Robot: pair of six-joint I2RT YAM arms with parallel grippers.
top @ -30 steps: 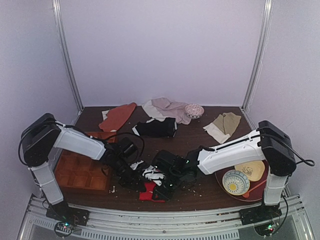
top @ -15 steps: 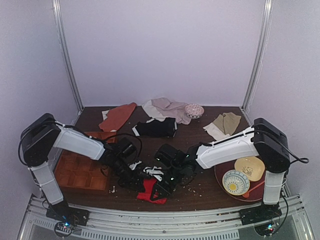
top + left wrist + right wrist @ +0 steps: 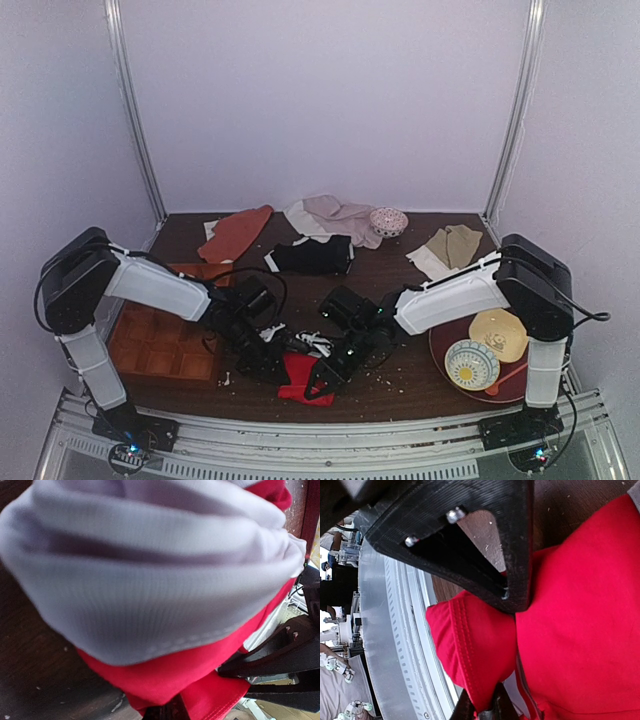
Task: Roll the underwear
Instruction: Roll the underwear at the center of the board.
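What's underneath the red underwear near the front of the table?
The red underwear lies bunched on the dark wooden table; wood shows around it. Anything beneath the fabric is covered.

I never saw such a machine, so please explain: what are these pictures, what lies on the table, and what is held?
This is a robot with two white-and-black arms fixed at the near table edge. The wide picture comes from a camera above and behind them; the other two are close-ups from a camera on each wrist. The left hand and the right hand meet at the bright red fabric boxer briefs with white parts, bunched on the dark wooden table. In the right wrist view, that hand's fingers pinch a red fold. The left wrist view is filled with cloth, so its grip cannot be judged. Elsewhere lie black fabric briefs, a beige cloth garment and an orange compartment tray.
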